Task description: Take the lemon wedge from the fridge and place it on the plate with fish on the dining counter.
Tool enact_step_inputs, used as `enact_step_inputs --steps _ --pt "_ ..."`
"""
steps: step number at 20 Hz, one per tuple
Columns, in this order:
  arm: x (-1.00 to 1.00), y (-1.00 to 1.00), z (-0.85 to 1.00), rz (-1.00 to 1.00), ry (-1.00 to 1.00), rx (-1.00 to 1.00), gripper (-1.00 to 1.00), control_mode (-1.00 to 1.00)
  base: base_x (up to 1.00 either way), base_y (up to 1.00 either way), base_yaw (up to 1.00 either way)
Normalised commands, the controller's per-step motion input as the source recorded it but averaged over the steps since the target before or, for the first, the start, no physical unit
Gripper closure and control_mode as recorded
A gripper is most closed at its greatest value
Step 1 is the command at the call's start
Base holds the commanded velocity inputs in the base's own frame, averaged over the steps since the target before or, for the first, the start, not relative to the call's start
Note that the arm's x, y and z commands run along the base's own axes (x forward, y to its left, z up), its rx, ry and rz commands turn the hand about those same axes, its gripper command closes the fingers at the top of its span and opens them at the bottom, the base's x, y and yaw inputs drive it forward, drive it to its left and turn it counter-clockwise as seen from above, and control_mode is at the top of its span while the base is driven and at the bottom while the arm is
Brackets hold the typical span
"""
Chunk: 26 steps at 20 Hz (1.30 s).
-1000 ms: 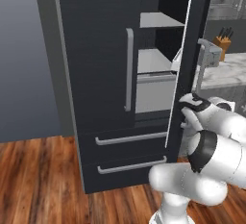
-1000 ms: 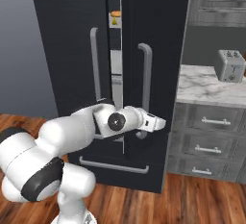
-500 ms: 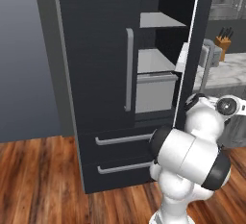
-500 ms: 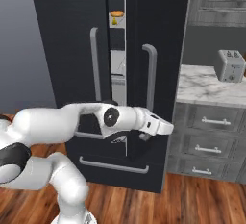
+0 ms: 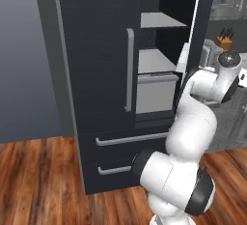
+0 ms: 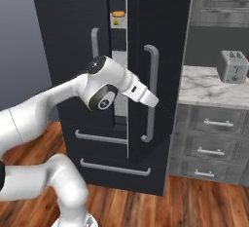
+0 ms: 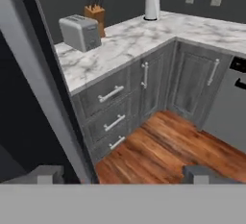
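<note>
One lemon wedge point(image 6: 116, 22) sits on fridge point(image 6: 160, 31) shelf, 11 o'clock above the gripper point(image 7: 124, 175), fingers spread, empty.

Marble counter point(image 7: 129, 38) bears toaster point(image 7: 80, 32), knife block point(image 7: 94, 13), paper roll point(image 7: 152, 3).

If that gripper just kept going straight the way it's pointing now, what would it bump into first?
Probably the wooden floor in front of the grey drawer cabinet. In the hand view the open gripper looks past the black fridge door's edge, toward that corner, with nothing nearer in line, though depth is hard to judge.
</note>
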Motion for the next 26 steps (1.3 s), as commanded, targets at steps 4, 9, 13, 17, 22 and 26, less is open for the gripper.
enact_step_inputs --steps 4,9,13,17,22,26 --pt "-0.50 1.00 -0.04 0.08 -0.20 0.09 -1.00 -1.00 0.00 0.00 0.00" --pt "-0.16 0.99 -0.04 0.01 -0.40 0.02 -1.00 -1.00 0.00 0.00 0.00" --pt "0.13 1.00 0.10 0.00 -0.16 -0.04 -1.00 -1.00 0.00 0.00 0.00" --pt "0.56 0.94 0.34 0.00 0.03 -0.02 -1.00 -1.00 0.00 0.00 0.00" --pt "0.11 0.10 0.00 0.00 0.00 -0.03 -1.00 -1.00 0.00 0.00 0.00" --pt "0.86 -0.13 0.00 0.00 0.06 0.01 -1.00 -1.00 0.00 0.00 0.00"
